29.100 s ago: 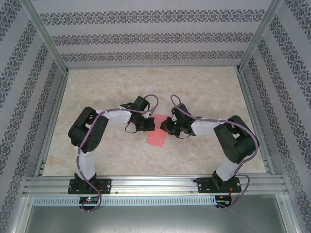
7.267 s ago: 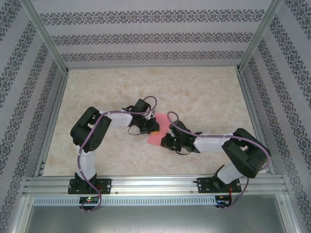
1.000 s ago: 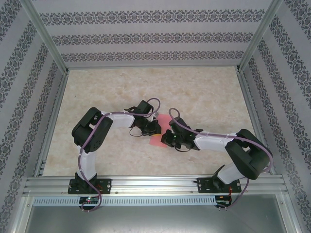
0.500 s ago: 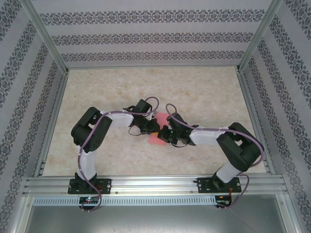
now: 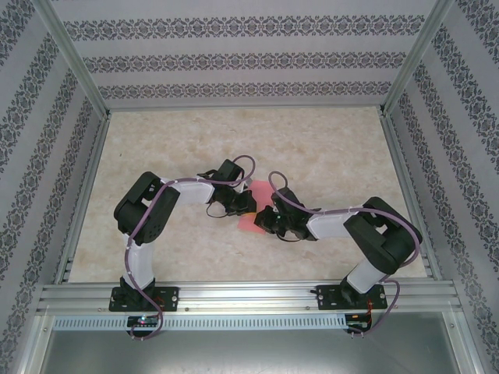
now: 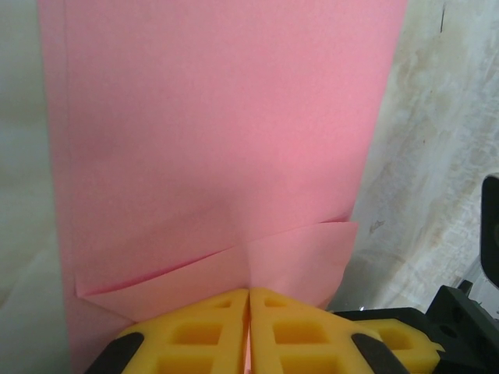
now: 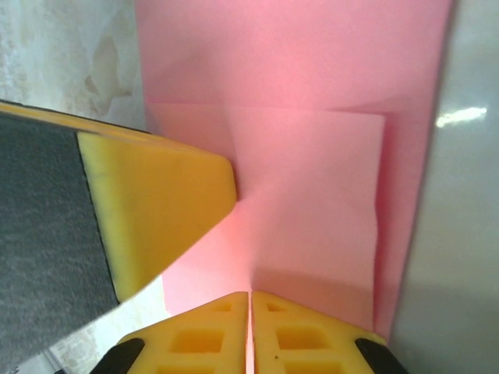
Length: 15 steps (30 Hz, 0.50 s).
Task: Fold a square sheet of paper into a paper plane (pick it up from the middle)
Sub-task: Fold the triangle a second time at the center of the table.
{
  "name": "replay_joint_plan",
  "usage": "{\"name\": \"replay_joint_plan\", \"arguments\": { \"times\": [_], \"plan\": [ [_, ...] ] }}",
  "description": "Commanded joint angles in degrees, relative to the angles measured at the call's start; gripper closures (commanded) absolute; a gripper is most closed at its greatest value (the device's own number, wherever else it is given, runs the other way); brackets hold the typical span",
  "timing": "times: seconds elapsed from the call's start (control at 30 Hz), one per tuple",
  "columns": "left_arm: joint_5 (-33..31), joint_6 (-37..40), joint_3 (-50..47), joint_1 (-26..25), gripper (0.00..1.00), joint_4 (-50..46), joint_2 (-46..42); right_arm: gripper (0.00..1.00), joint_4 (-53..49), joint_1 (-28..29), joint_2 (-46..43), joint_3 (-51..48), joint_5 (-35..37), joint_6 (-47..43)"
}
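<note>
Left pincer (image 6: 248,331), right pincer (image 7: 249,331): pressed together atop square sheet of paper (image 6: 218,140).
Thin matte pink, one flap creased; marbled surface (image 5: 312,140) open around it.

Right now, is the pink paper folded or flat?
Partly folded. The paper has one flap turned in across its width; the rest lies flat.
</note>
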Motion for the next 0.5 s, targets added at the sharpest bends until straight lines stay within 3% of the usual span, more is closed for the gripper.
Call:
{"name": "replay_joint_plan", "arguments": {
  "times": [0.0, 0.47],
  "plan": [
    [-5.5, 0.8, -1.0, -0.9, 0.88, -3.9, 2.5, 0.88, -4.8, -0.3, -1.8, -2.1, 0.1, 0.6],
    [-5.8, 1.3, -1.2, -0.9, 0.89, -4.5, 2.8, 0.87, -10.6, 0.9, -5.1, -4.5, -0.5, -0.8]
  ]
}}
